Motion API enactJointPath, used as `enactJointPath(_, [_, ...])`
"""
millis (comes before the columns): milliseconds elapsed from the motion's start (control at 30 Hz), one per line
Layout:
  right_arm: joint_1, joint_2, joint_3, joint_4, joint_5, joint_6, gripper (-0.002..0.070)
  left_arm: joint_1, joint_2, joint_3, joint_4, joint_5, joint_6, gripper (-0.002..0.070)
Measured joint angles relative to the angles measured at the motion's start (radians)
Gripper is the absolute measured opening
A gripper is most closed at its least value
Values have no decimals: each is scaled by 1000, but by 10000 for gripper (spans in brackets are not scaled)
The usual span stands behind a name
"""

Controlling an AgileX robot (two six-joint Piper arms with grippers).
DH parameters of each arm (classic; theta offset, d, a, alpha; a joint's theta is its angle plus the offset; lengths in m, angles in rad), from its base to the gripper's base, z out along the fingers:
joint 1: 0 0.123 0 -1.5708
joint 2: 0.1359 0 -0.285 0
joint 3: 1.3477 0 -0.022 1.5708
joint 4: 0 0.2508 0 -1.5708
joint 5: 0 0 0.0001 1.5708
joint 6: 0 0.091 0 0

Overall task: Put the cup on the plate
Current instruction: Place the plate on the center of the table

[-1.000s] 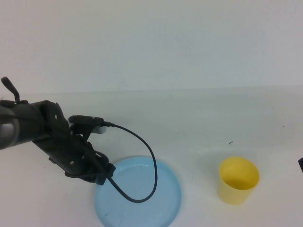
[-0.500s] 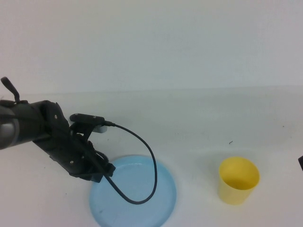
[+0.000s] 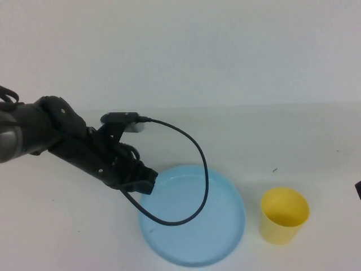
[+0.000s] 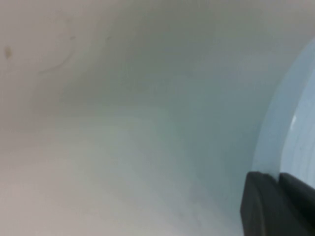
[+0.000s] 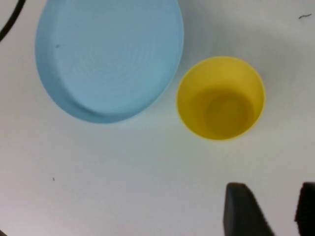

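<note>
White desk: cup stood upright just ahead of spread right gripper, beside plate pinched at its rim by left gripper.

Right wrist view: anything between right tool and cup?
Nothing: bare white table separates the open right tool from the cup.

A lab-like test bench — bare white table, blank white wall.
</note>
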Motion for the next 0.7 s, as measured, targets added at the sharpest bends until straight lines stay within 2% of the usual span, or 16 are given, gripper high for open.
enactJointPath(333, [0,30,0,34,-71,0,258,-105,0,0,2,-118,-5,5])
enactJointPath(500, [2,90,0,44,-79,0,258,-116,0,0,63,-139,-19,11])
enactJointPath(600, [11,113,0,29,-102,0,259,-116,0,0,75,-139,-25,69])
enactJointPath(700, [44,134,-2,0,-125,0,295,-117,0,0,77,-149,-25,198])
